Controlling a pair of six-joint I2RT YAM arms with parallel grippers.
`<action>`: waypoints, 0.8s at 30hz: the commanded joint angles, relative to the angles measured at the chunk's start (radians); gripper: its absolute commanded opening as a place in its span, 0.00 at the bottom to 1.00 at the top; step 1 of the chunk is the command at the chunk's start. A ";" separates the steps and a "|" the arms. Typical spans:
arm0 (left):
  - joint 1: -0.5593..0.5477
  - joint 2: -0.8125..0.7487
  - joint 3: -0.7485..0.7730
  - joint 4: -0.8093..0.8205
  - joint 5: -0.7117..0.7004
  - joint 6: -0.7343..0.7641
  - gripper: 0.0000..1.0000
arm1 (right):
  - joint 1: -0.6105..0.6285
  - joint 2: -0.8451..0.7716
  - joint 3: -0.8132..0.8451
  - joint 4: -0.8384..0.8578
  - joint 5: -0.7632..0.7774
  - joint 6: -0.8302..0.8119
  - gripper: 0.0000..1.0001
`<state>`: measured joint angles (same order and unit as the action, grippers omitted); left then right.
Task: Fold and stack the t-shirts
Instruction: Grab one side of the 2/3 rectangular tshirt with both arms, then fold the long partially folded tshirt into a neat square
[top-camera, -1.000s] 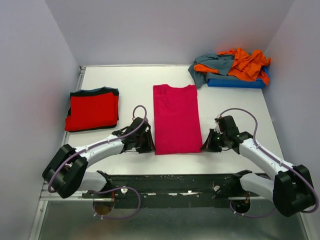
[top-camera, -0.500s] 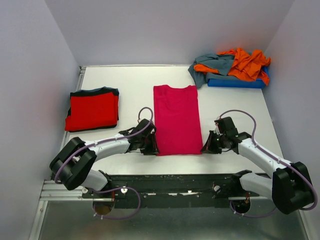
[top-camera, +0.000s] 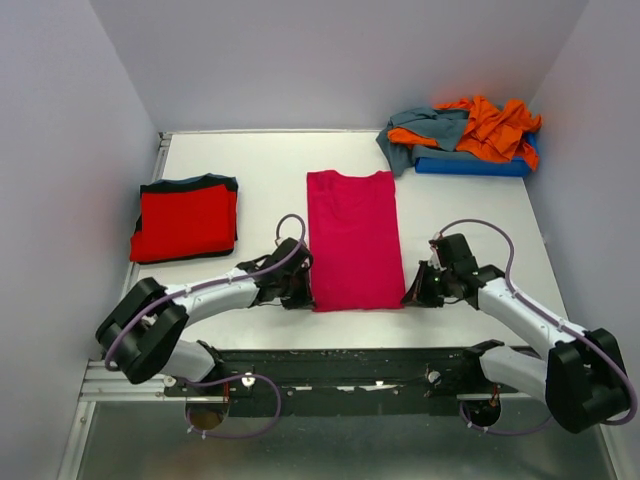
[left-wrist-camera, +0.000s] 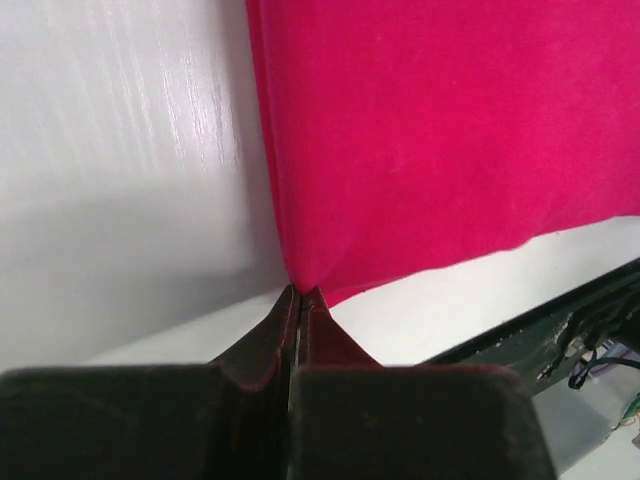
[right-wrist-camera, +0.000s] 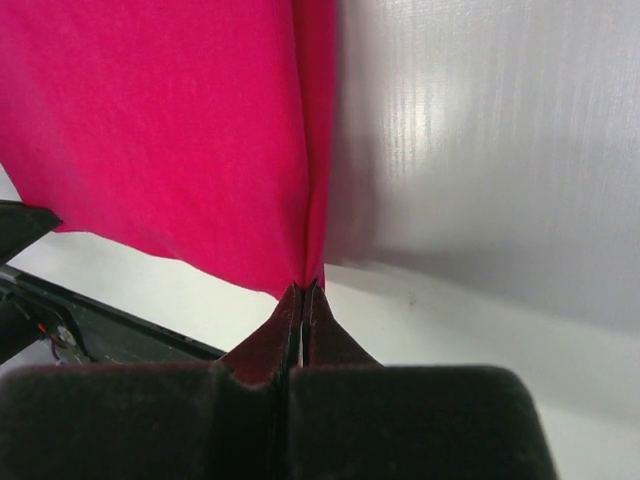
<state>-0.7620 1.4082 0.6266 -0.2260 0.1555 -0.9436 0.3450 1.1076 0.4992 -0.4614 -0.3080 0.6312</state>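
A magenta-pink t-shirt (top-camera: 352, 238) lies flat in a long folded strip at the table's middle. My left gripper (top-camera: 308, 296) is shut on its near left corner (left-wrist-camera: 300, 270); the cloth puckers into the closed tips of the left gripper (left-wrist-camera: 300, 292). My right gripper (top-camera: 407, 296) is shut on the near right corner (right-wrist-camera: 312, 262), cloth pinched at the tips of the right gripper (right-wrist-camera: 303, 288). A folded bright red t-shirt (top-camera: 186, 220) rests on a dark folded one at the left. Orange (top-camera: 492, 128) and grey-teal t-shirts (top-camera: 420, 135) lie crumpled at the back right.
A blue plastic tray (top-camera: 470, 163) sits under the crumpled pile at the back right. The table's near edge and a black rail (top-camera: 350, 365) run just in front of both grippers. Side walls stand close at left and right.
My left gripper slid right to the shirt's near left corner and closed on it. The right gripper stayed shut on the right corner.
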 joint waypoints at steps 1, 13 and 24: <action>-0.008 -0.133 0.025 -0.117 -0.040 0.029 0.00 | 0.003 -0.064 -0.017 -0.055 -0.046 -0.034 0.01; 0.036 -0.288 0.175 -0.311 -0.045 0.095 0.00 | 0.003 -0.223 0.172 -0.249 0.021 -0.016 0.01; 0.348 -0.049 0.445 -0.193 0.137 0.235 0.00 | -0.034 0.185 0.579 -0.195 0.176 -0.022 0.01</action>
<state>-0.4862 1.2575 0.9524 -0.4656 0.2256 -0.7853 0.3405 1.1507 0.9455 -0.6685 -0.2237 0.6163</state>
